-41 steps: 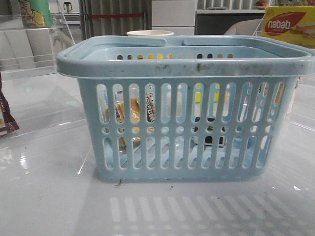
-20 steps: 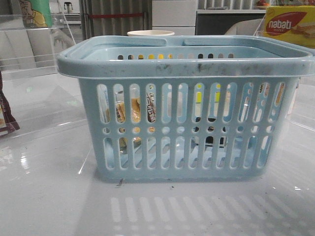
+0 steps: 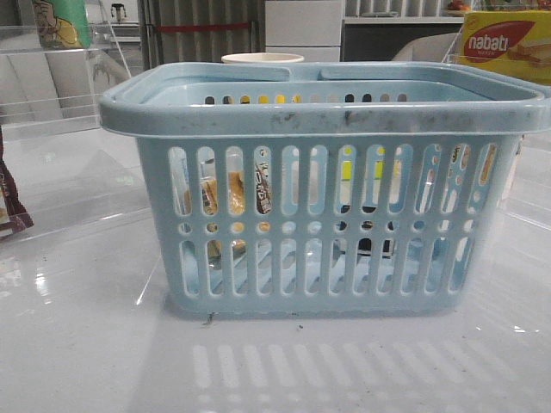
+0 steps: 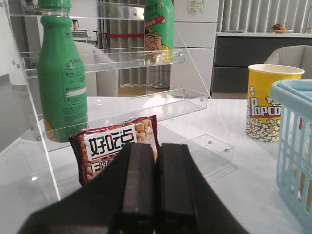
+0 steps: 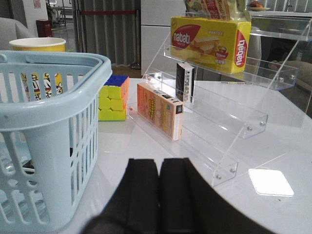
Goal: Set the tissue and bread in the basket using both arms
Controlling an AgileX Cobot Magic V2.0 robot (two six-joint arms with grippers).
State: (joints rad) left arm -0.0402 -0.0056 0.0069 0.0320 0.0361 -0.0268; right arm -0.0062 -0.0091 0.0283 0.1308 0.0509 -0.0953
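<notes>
— Where's the bread [image 3: 232,194]?
— Upright inside the basket [image 3: 323,116], mid-bench, long axis vertical; the tissue [image 3: 368,232] lies low beside it.
— End effectors?
— Left end effector [image 4: 156,190] and right end effector [image 5: 158,195] both closed, empty.

Basket [image 3: 318,116]: light-blue moulded plastic, semi-matt, rim scuffed w/ dark smudges; slotted walls smooth. Bread [image 3: 234,194], seen thru slots: golden crust under clear glossy film. Table [image 3: 86,344]: white, smooth, highly glossy, mirrors basket slots. Left gripper [image 4: 156,195] & right gripper [image 5: 158,200]: fingers matt black, faintly grainy, plastic or rubber, cannot tell which. Shelves [image 5: 234,117]: clear acrylic, glossy, w/ small metal screws. Bottle [image 4: 62,78]: green plastic, satin sheen, paper-like label. Snack packet [image 4: 117,151]: shiny printed foil-like film. Popcorn cup [image 4: 265,105]: yellow printed paper, matt. Wafer box [image 5: 209,41]: glossy yellow-red wrap. Cube [image 5: 113,100]: smooth coloured plastic.
</notes>
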